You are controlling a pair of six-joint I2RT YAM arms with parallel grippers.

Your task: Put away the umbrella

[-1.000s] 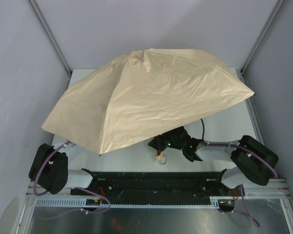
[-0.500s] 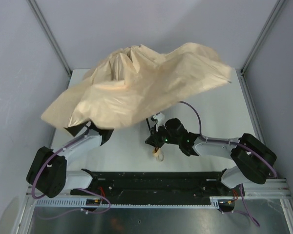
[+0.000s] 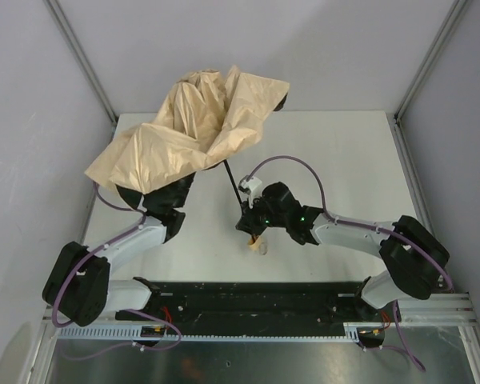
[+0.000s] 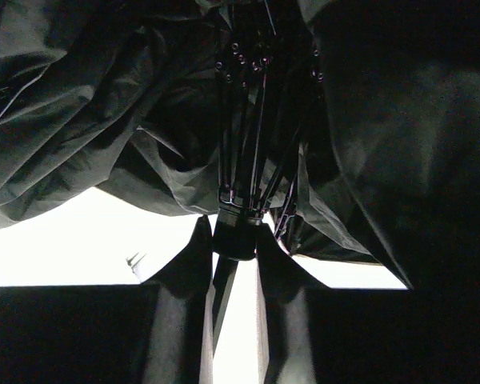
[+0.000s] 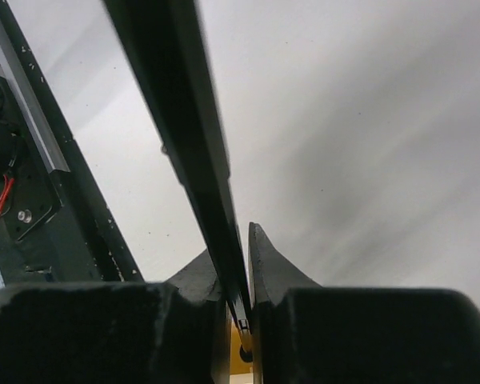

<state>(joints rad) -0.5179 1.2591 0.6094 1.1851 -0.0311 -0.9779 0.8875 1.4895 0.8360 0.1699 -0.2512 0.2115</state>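
Note:
The umbrella's beige canopy (image 3: 194, 132) hangs half-collapsed and bunched over the table's back left. Its thin dark shaft (image 3: 236, 192) slants down to the small tan handle (image 3: 258, 245) above the table. My right gripper (image 3: 253, 221) is shut on the shaft just above the handle. In the right wrist view the shaft (image 5: 184, 152) runs between the shut fingers of my right gripper (image 5: 240, 264). My left gripper (image 4: 234, 234) is under the canopy, with its fingers closed on the black runner (image 4: 235, 240) below the ribs (image 4: 252, 136). In the top view the canopy hides its fingertips.
The white table (image 3: 344, 168) lies between grey side walls with metal corner posts (image 3: 80, 56). A black rail (image 3: 248, 300) runs along the near edge between the arm bases. The left arm (image 3: 132, 240) reaches up under the canopy.
The canopy has collapsed from fully spread to a bunched fold at the back left. My left arm still reaches forward under it. The shaft is now uncovered, still held by my right gripper.

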